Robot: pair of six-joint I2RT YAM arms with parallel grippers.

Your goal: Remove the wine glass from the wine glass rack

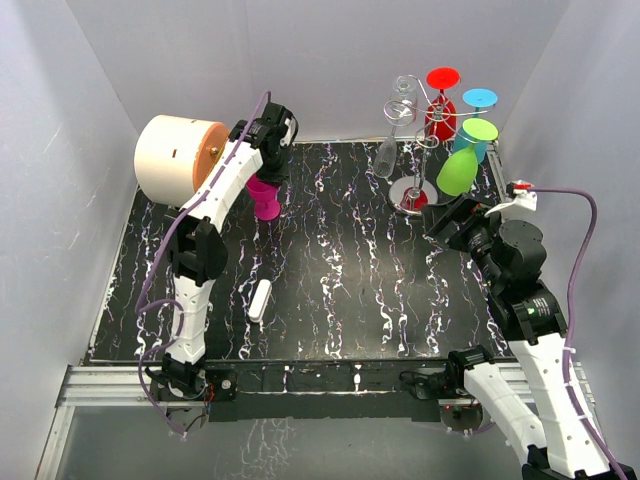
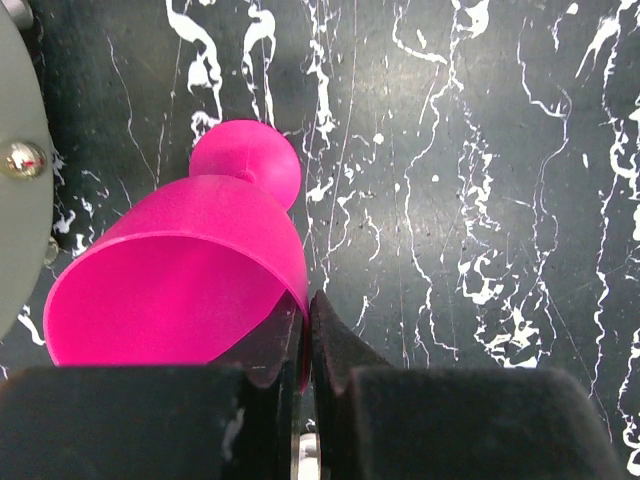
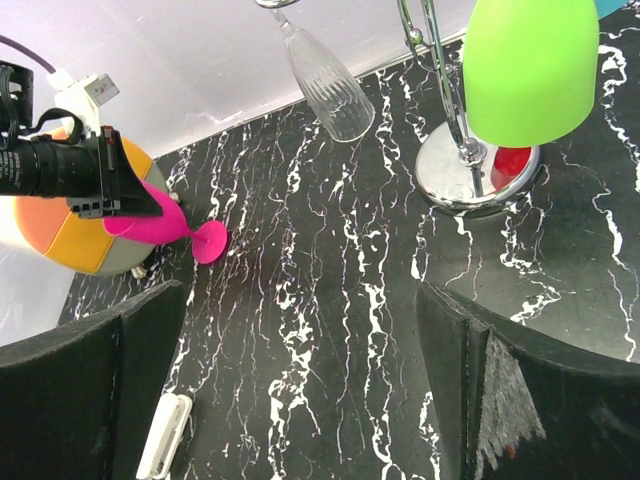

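The silver wire wine glass rack point(image 1: 424, 150) stands at the far right on its round base point(image 3: 470, 170). Green point(image 1: 457, 168), red point(image 1: 440, 115), blue point(image 1: 478, 100) and clear point(image 1: 387, 155) glasses hang from it upside down. My left gripper point(image 1: 263, 178) is shut on the rim of a pink wine glass point(image 1: 266, 200) at the far left. The glass is tilted with its foot down by the table. The wrist view shows its fingers point(image 2: 335, 345) pinching the pink rim point(image 2: 190, 270). My right gripper point(image 1: 445, 215) is open and empty, just in front of the rack base.
A cream drum with an orange face point(image 1: 175, 155) lies at the far left, right beside the pink glass. A small white oblong object point(image 1: 261, 300) lies left of the table's middle. White walls close in the table on three sides.
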